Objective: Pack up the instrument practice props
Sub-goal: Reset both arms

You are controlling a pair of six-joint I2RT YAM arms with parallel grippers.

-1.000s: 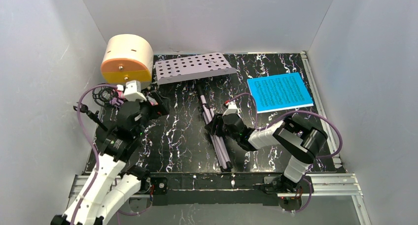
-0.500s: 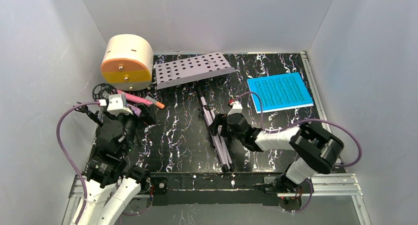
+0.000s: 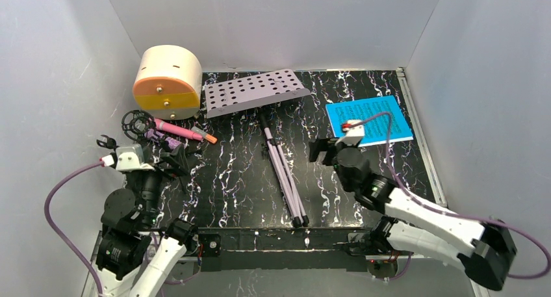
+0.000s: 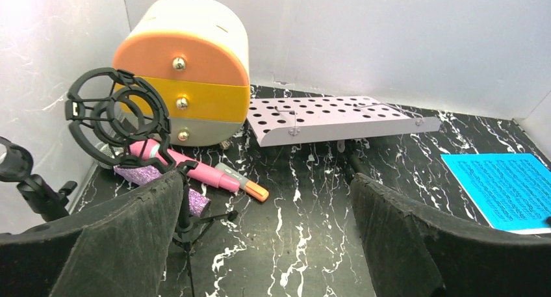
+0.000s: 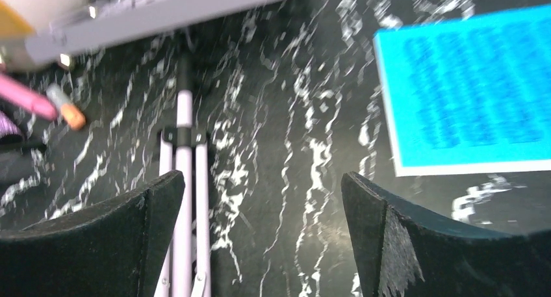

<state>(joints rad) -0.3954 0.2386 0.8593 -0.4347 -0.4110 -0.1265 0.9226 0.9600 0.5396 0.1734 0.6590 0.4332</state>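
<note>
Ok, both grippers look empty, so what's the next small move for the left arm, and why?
Probably keep drawing the left gripper back, away from the pink microphone. Its jaws stand open and empty, and the mic lies flat on the table just ahead.

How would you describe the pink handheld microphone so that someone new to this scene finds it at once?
Start at the cream and orange drum-shaped case in the far left corner. Right in front of it, a slim rod lies flat: the pink handheld microphone. Unlike the black ring mount and glittery purple mic beside it, it is smooth pink.
</note>
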